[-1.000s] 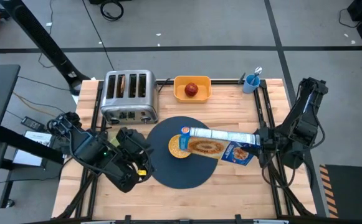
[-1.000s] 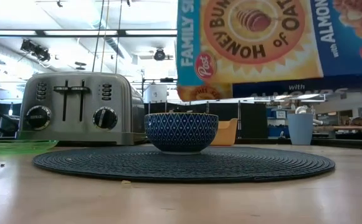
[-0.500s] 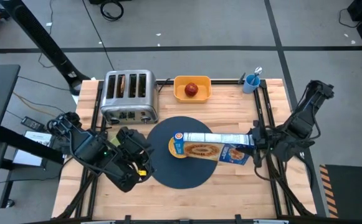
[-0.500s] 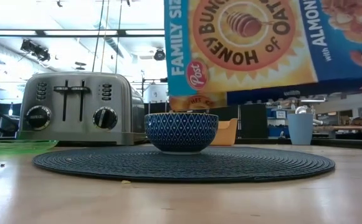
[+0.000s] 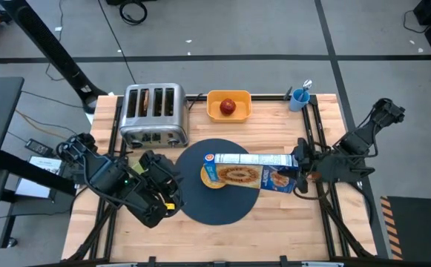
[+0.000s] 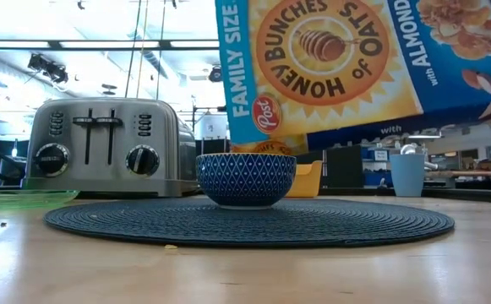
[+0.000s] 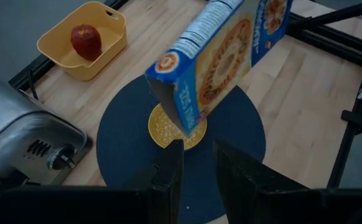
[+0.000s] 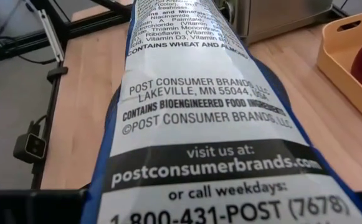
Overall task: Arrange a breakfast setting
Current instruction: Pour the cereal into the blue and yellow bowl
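Note:
My right gripper [image 5: 297,166] is shut on a blue and yellow cereal box [image 5: 248,169], held tipped over the dark round mat [image 5: 200,211]. The box's open end [image 7: 168,93] hangs above a small bowl [image 5: 209,178], yellow inside and blue-patterned outside [image 6: 245,179], which stands on the mat. My left gripper [image 7: 199,177] is open and empty, at the mat's left edge. The red apple [image 5: 228,107] lies in the yellow tub. The green plate's rim [image 6: 17,198] shows at the left. Brown toast stands in the toaster's slots [image 5: 153,101]. My right gripper holds the cereal box by its closed bottom end [image 5: 289,175], slanting down from the table's right. The fingers themselves show on either side of the box. The box is lifted clear, slanting with its open end lower, over the bowl.
The silver toaster [image 5: 153,113] stands at the far left, the yellow tub [image 5: 228,96] at the far middle. A light blue cup [image 5: 300,97] holding a utensil stands at the far right. Bare wood lies near and right of the mat.
My right gripper has drawn slightly toward the table's left and tipped the cereal box further. The box's open end has swung down and left, closer over the bowl. The bowl and mat have stayed put.

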{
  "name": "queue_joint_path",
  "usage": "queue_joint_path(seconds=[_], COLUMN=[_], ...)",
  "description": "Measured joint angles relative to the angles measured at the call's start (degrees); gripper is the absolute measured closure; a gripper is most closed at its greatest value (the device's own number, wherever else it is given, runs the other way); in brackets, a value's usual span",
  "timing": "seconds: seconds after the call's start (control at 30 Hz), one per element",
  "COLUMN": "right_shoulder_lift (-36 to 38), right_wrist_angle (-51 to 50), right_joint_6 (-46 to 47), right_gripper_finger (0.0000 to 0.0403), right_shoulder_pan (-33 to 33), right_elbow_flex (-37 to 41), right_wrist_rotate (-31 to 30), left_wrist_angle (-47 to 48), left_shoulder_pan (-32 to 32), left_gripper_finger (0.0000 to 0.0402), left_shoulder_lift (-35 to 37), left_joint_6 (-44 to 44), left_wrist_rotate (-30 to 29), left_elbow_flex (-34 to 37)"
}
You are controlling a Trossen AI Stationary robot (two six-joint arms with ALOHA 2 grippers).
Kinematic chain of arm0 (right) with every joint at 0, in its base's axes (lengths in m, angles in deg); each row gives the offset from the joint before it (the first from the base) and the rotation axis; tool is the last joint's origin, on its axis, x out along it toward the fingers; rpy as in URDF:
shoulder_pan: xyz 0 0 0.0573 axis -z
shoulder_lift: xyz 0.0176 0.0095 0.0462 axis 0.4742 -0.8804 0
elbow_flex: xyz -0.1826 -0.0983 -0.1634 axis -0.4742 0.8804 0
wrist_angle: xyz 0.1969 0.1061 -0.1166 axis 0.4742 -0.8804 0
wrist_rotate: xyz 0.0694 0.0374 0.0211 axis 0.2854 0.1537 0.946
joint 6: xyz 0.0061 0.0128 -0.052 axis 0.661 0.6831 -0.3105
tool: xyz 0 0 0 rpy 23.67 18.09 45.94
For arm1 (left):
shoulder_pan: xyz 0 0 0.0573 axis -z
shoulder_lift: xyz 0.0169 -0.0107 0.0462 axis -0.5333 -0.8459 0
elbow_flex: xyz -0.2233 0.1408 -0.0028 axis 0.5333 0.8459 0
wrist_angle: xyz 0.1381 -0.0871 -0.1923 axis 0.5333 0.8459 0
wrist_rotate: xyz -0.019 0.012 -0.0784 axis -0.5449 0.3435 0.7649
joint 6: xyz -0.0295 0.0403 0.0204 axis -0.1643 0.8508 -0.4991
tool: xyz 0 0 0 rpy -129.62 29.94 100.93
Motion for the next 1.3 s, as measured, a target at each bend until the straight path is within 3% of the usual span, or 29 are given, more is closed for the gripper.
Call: queue_joint_path(seconds=[0.8,1.3], right_shoulder_lift=[0.0,-3.8], right_wrist_angle=[-5.4,-9.1], right_joint_6=[-6.5,-17.8], right_gripper_finger=[0.0213,0.0213], right_shoulder_pan=[7.4,14.1], right_elbow_flex=[-5.8,-11.3], right_wrist_rotate=[9.3,14.7], left_wrist_angle=[0.0,0.0], left_shoulder_pan=[-0.2,-3.3], left_gripper_finger=[0.0308,0.0308], left_shoulder_lift=[1.3,3.7], left_joint_6=[5.4,9.5], left_wrist_rotate=[-0.2,-1.9], left_elbow_flex=[-0.1,-0.1])
